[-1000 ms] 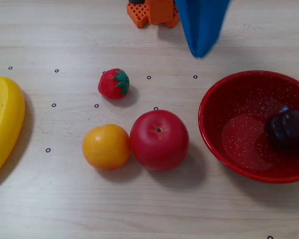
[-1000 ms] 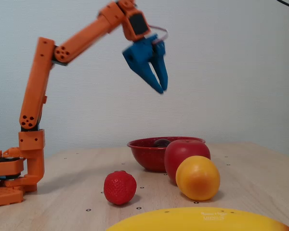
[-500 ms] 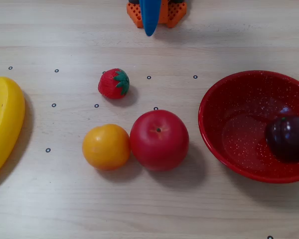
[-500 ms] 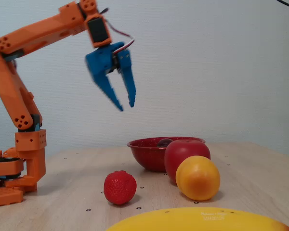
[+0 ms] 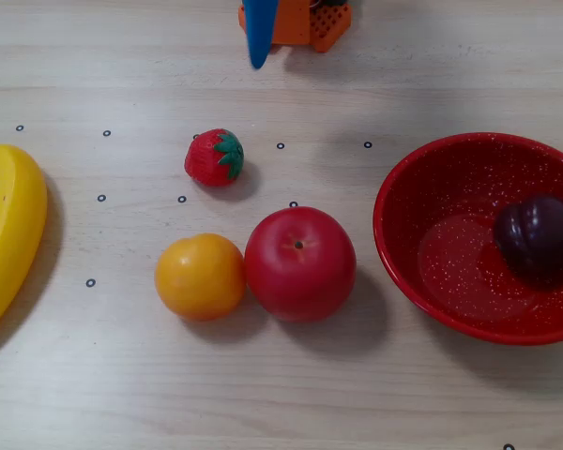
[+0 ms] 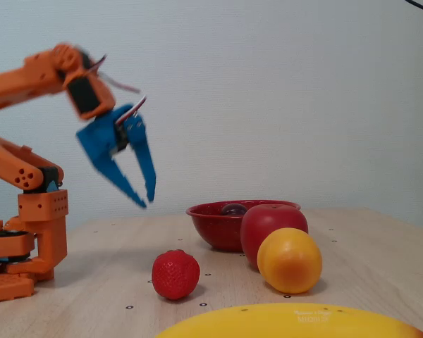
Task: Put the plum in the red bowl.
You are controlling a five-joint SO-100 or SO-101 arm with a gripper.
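Banana (image 6: 289,322) cut off, its print too small to read; plum (image 5: 537,232) barely tops bowl (image 5: 422,202) rim; gripper (image 6: 145,201) blurred, spread empty.

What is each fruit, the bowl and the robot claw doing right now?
plum: lying inside the bowl, off the table.
red bowl: upright, holding only the plum.
apple: on the table, touching the orange fruit.
orange fruit: on the table beside the apple.
strawberry: on the table, alone.
banana: lying flat at the edge.
gripper: open, empty, raised above the table.
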